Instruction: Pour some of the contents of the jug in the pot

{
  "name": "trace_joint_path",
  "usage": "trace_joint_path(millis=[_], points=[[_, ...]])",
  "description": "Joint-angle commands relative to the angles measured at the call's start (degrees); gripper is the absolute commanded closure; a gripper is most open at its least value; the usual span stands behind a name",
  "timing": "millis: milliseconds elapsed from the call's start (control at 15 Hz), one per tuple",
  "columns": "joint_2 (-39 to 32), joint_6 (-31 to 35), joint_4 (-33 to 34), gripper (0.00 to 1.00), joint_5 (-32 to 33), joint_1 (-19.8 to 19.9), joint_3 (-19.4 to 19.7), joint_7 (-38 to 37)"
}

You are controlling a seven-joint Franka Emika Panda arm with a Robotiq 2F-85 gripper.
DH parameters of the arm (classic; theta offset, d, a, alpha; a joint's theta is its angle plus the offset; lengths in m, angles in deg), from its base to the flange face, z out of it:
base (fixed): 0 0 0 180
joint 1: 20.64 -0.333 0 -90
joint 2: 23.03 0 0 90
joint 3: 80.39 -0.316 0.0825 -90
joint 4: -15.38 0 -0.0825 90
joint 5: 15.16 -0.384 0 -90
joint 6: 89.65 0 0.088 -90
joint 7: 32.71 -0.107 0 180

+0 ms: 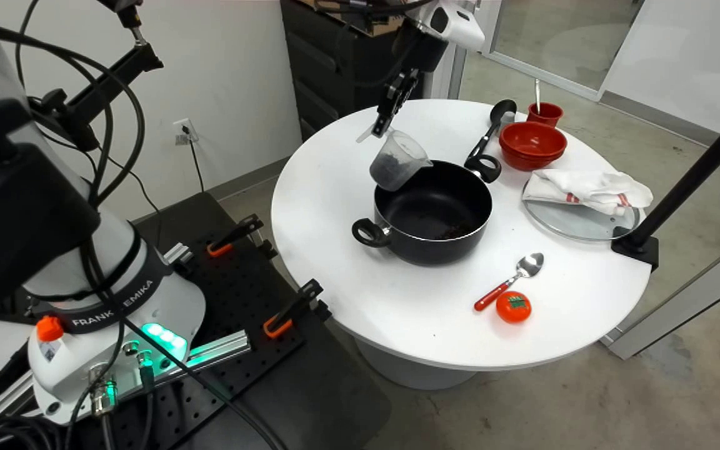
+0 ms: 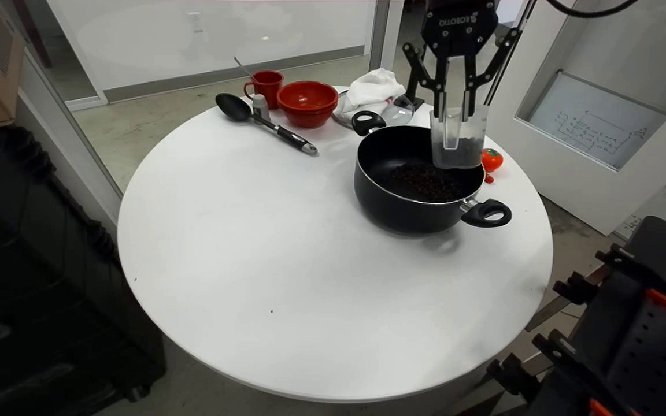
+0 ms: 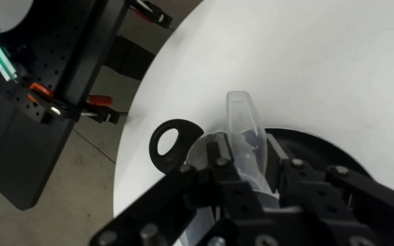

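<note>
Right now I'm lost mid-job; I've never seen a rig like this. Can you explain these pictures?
The machine is one robot arm beside a round white table. Two pictures come from cameras standing outside it; the third comes from its wrist, looking past the jaws. Those jaws are closed on the handle of a clear jug, holding it tilted towards a black pot with dark bits inside. Also on the table: red bowls, a red mug, a black spoon, a tomato, a red-handled spoon, and a white cloth lying over part of a glass lid.

Wrist view: pot [image 3: 315,150] partly hidden behind hand [image 3: 247,150]
</note>
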Motion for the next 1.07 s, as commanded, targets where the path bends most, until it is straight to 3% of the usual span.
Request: trace_joint_path(millis=[0, 533, 600, 800, 867, 1000], points=[[-4.3, -6.6, 3.2, 0.93, -2.1, 0.2, 0.9, 1.8], [-16.2, -14.7, 13.4, 0.93, -12.0, -0.5, -0.2, 0.0], [-13.2, -11.6, 8.8, 0.73, -10.2, -1.0, 0.8, 1.0], [-15.8, -12.4, 11.6, 0.73, -11.2, -1.3, 0.6, 0.9], [-14.9, -13.5, 11.2, 0.93, -11.3, -0.9, 0.7, 1.4], [-14.7, -14.5, 11.6, 0.93, -12.1, -0.2, 0.8, 2.2]])
